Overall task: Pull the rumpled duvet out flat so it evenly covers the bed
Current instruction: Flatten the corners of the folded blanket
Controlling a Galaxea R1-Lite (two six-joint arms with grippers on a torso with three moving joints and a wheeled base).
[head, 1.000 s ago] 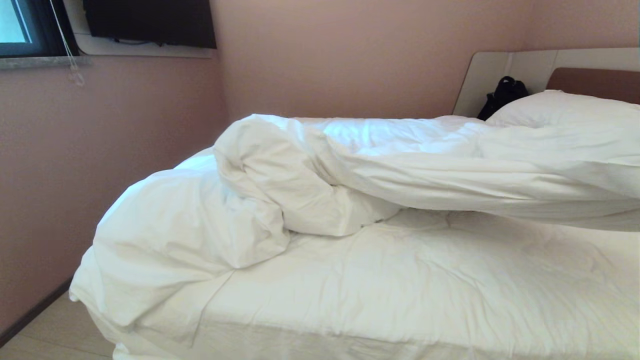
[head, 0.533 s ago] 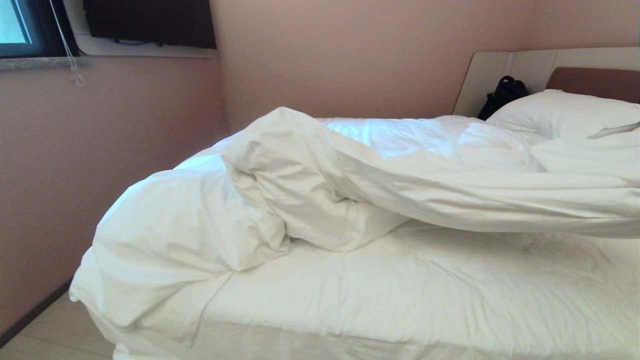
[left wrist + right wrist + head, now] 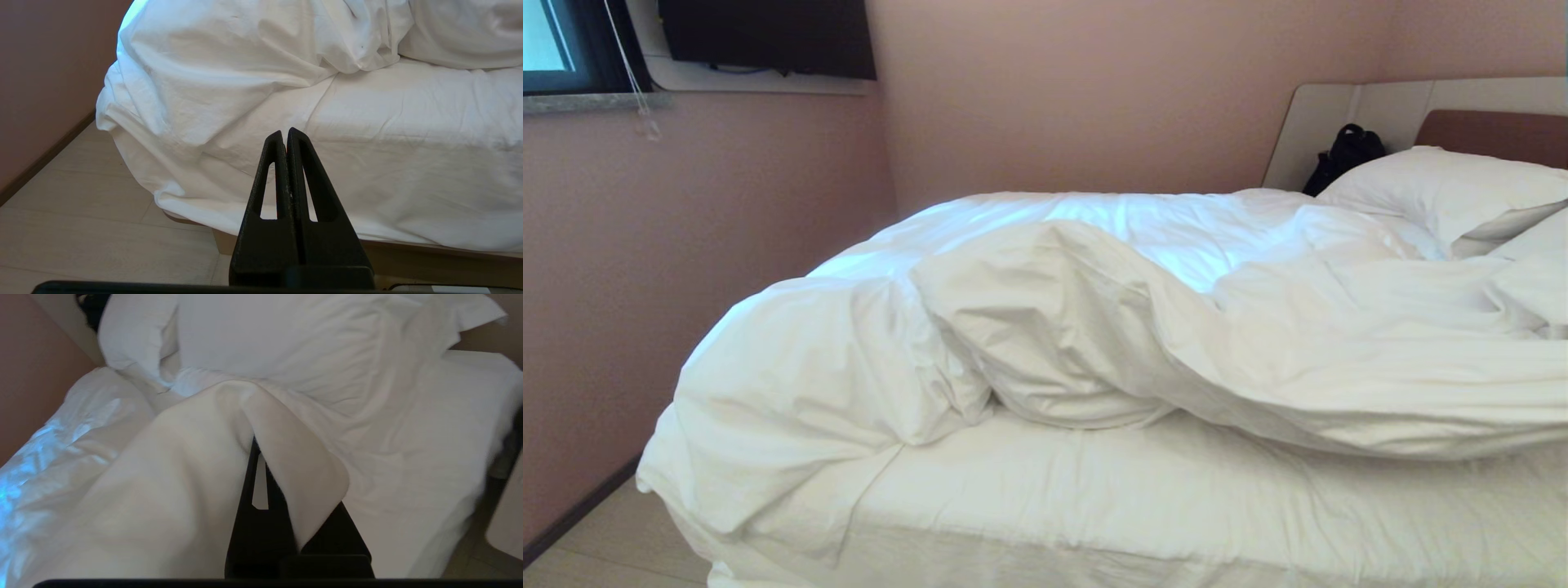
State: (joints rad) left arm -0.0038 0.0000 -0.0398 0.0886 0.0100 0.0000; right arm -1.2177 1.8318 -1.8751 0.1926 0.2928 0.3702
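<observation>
Duvet handling: soft, bulky, limp, best taken by an edge or corner fold.
Head: duvet (image 3: 1143,327) heaped along far side of bed (image 3: 1094,506), bunched at foot corner, near edge bare. Left wrist: left gripper (image 3: 286,134) clenched, empty, off foot-end near corner. Right wrist: right gripper (image 3: 257,457) pinching duvet fold near pillow (image 3: 135,330); likely light, draggy, prone to slip.

Duvet (image 3: 1094,327): soft, creased matt cloth; gripper (image 3: 286,134): matt black, probably plastic.
</observation>
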